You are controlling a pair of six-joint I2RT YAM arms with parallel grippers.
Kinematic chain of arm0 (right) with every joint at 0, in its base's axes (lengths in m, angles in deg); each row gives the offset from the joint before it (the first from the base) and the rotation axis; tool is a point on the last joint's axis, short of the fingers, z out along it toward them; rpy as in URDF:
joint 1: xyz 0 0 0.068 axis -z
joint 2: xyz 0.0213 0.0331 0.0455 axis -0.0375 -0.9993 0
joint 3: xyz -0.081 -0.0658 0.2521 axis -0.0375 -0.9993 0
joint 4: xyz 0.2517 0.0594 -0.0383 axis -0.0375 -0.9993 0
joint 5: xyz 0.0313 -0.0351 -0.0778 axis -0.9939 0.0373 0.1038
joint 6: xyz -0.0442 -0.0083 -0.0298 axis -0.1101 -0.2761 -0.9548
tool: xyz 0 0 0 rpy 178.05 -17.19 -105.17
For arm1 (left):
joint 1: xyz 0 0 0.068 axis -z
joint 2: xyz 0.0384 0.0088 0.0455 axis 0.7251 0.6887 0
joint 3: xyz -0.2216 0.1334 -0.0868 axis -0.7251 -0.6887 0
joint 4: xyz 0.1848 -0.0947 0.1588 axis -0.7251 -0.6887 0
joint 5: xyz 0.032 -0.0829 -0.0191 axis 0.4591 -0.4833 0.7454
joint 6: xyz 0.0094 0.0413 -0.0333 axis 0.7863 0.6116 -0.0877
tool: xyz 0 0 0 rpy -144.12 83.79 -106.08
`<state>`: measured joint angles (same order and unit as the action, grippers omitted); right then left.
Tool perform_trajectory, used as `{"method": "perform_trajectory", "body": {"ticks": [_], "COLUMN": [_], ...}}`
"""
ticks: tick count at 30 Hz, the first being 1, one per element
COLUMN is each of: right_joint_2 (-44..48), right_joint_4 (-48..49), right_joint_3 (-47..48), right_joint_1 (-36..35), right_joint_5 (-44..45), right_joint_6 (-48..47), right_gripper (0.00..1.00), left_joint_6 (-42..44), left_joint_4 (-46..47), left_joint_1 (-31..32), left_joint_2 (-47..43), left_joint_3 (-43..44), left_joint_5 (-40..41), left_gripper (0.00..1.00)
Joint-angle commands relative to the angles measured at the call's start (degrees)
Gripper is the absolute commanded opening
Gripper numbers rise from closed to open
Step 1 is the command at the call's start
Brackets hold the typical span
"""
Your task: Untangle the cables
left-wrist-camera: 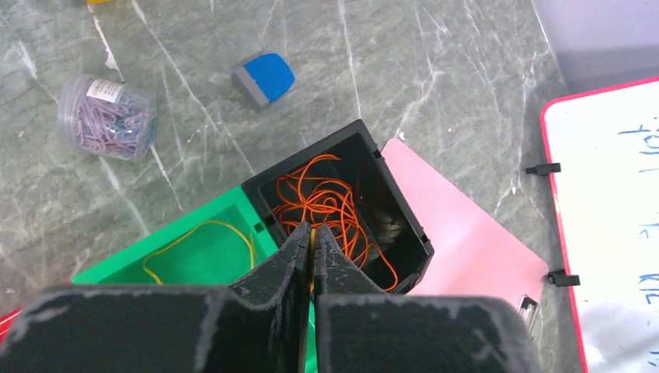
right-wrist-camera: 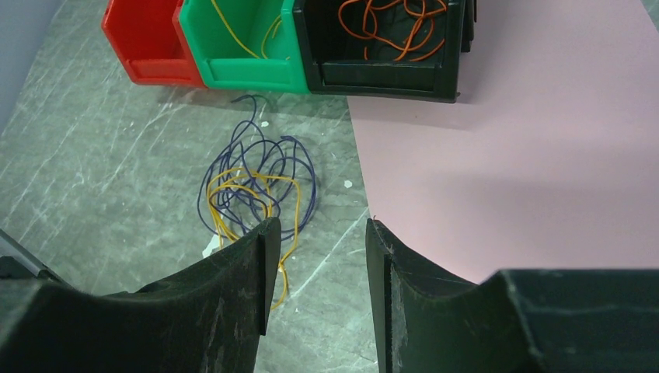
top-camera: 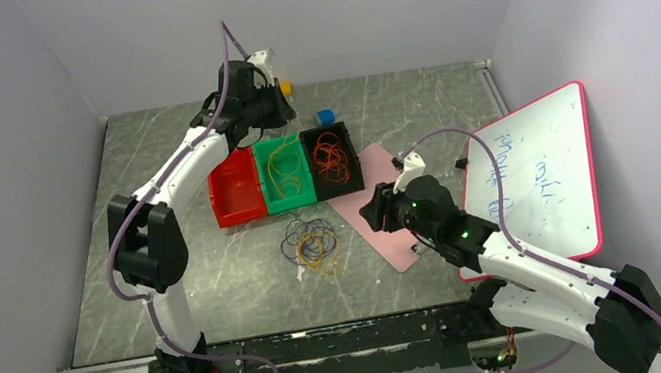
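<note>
Writing: the whiteboard [top-camera: 533,178], red-framed and propped at the right wall, has blue marker scribbles, not legible. The clear jar [left-wrist-camera: 107,116] of paper clips has a small white label, too small to read. No brands visible. The tangle of cables [top-camera: 312,240], dark purple-blue loops mixed with yellow, lies on the table [top-camera: 221,286] just in front of the bins and just left of the pink sheet [top-camera: 370,205]. It is roughly round. In the right wrist view its long axis runs from the bins toward the camera, with one dark loose end pointing at the green bin [top-camera: 283,169] and a yellow tail trailing the near way. Orange cables [left-wrist-camera: 334,206] are heaped in the black bin [left-wrist-camera: 400,217]. A yellow cable [left-wrist-camera: 194,241] sits looped in the green bin. The red bin [top-camera: 236,192] is the leftmost of the row. A blue-grey block [left-wrist-camera: 264,78] is on the table beyond the bins. The left gripper [left-wrist-camera: 312,249] is above the green/black bin border, fingers pressed together. A thin yellowish line shows in the seam, and I can't tell if it's a cable. The right gripper [right-wrist-camera: 315,256] is spread, nothing between its fingers, low over the pink sheet's edge just right of the tangle.
</note>
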<state>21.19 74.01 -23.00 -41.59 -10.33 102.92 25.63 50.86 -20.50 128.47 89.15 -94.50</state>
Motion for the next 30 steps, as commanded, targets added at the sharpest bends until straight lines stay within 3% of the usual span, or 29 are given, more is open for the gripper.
{"method": "perform_trajectory", "body": {"ticks": [1, 17, 30], "right_joint_2": [0.7, -2.9, -2.7], "right_joint_4": [0.6, 2.4, 2.3], "right_joint_3": [-0.4, -0.2, -0.2], "right_joint_1": [0.1, 0.2, 0.2], "right_joint_5": [-0.2, -1.8, -2.1], "right_joint_6": [0.9, 0.8, 1.0], "right_gripper": [0.48, 0.49, 0.49], "left_joint_6": [-0.9, 1.0, 2.6], "left_joint_4": [0.3, 1.1, -2.0], "left_joint_1": [0.7, 0.3, 0.3], "left_joint_2": [1.2, -6.4, 2.3], "left_joint_3": [1.7, -17.0, -10.8], "left_joint_5": [-1.3, 15.9, 14.0], "left_gripper": [0.07, 0.07, 0.07]}}
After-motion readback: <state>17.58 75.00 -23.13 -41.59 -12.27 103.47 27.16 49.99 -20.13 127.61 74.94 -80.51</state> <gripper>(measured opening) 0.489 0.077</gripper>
